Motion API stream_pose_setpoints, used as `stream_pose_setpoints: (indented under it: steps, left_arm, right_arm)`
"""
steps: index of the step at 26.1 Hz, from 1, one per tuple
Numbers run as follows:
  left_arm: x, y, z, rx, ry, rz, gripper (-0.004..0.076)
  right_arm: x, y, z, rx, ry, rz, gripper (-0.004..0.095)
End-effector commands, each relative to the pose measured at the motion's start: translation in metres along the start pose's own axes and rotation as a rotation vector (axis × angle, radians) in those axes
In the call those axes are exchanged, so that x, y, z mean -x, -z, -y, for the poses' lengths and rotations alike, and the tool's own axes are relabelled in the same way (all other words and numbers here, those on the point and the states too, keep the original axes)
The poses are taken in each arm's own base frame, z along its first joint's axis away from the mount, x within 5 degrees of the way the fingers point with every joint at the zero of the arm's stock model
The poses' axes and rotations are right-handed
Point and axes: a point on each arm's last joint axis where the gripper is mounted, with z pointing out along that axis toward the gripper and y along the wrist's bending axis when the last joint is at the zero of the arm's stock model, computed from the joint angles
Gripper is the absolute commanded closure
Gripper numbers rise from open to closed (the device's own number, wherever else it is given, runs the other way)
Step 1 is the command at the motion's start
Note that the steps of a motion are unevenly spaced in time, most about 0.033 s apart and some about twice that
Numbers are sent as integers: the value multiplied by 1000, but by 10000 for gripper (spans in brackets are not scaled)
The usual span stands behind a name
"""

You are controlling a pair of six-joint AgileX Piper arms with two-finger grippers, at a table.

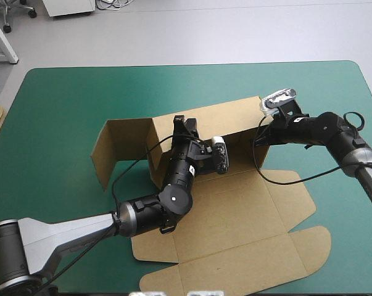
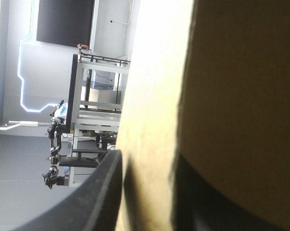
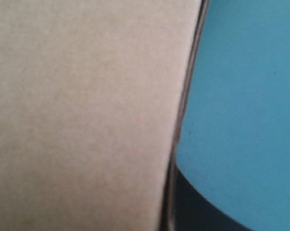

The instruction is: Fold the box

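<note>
Teal-green cover (image 1: 62, 98) bears the box (image 1: 235, 209) (fingers (image 2: 87, 202) pinch its walls).

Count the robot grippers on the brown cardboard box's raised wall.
2: the black left gripper mid-wall on the brown board box, the black right gripper at that wall's right end.

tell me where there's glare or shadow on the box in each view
High view: the box's inside is in shadow, no glare. Left wrist view: one strip of board glares almost white, the face beside it in shade. Right wrist view: flat, even light.
</note>
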Motion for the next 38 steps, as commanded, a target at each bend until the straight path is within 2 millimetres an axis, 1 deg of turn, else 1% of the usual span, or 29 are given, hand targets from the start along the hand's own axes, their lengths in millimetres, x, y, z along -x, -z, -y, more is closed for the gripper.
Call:
stream_pose_setpoints:
  steps: [1, 6, 12, 14, 17, 19, 21, 23, 24, 25, 26, 27, 28, 29, 30, 31, 32, 33, 34, 35, 36, 37, 38]
  left_arm:
    - [9, 14, -27, 130, -4, 54, 395]
    - [16, 27, -23, 139, 15, 26, 394]
    - [22, 47, -21, 202, 24, -47, 394]
    - [22, 54, -19, 178, 37, -67, 394]
    - [22, 63, -22, 112, 96, -110, 394]
    - [20, 67, -33, 63, 187, -167, 394]
    - [20, 73, -52, 19, 276, -215, 394]
    - [22, 81, -74, -7, 350, -222, 394]
    - [23, 87, -90, -22, 391, -207, 394]
    - [23, 92, -100, -44, 425, -199, 394]
    - [22, 95, -112, -53, 466, -189, 394]
    - [20, 99, -128, -83, 521, -179, 394]
    - [16, 100, -138, -111, 549, -181, 394]
    - [3, 98, -160, -179, 627, -199, 394]
    - [-4, 96, -171, -192, 660, -207, 394]
    - [-25, 87, -189, -200, 727, -249, 394]
    - [-35, 82, -194, -200, 745, -273, 394]
    - [-61, 71, -205, -189, 782, -338, 394]
    - [-72, 67, -208, -187, 802, -370, 394]
    - [-103, 56, -213, -188, 852, -459, 394]
    - [-121, 51, -216, -191, 871, -500, 394]
    - [-155, 45, -220, -214, 941, -570, 395]
    - [-187, 42, -224, -227, 1057, -614, 394]
  right_arm:
    - [18, 18, -6, 3, -62, 104, 927]
    - [18, 18, -5, -13, -91, 107, 927]
    - [18, 18, -4, -15, -96, 108, 927]
    - [18, 18, -4, -15, -96, 108, 926]
    - [18, 18, -4, -16, -96, 109, 927]
    - [18, 18, -4, -19, -96, 112, 927]
    - [18, 18, -4, -20, -96, 114, 927]
    - [19, 18, -4, -23, -98, 117, 927]
    - [19, 18, -3, -25, -100, 118, 927]
    - [19, 18, -3, -25, -105, 118, 927]
    - [19, 18, -3, -24, -111, 119, 927]
    - [19, 18, -3, -24, -115, 119, 927]
    - [19, 18, -3, -24, -117, 119, 927]
    - [19, 19, -4, -19, -127, 116, 927]
    - [19, 18, -4, -17, -134, 115, 927]
    - [19, 19, -5, -9, -139, 110, 927]
    - [20, 19, -5, -6, -144, 109, 927]
    - [20, 19, -5, -4, -157, 107, 926]
    - [20, 19, -5, -4, -161, 107, 926]
    - [20, 19, -5, -5, -163, 106, 927]
    - [19, 19, -5, -7, -162, 104, 927]
    - [19, 19, -5, -7, -165, 104, 927]
    - [19, 19, -5, -5, -165, 103, 927]
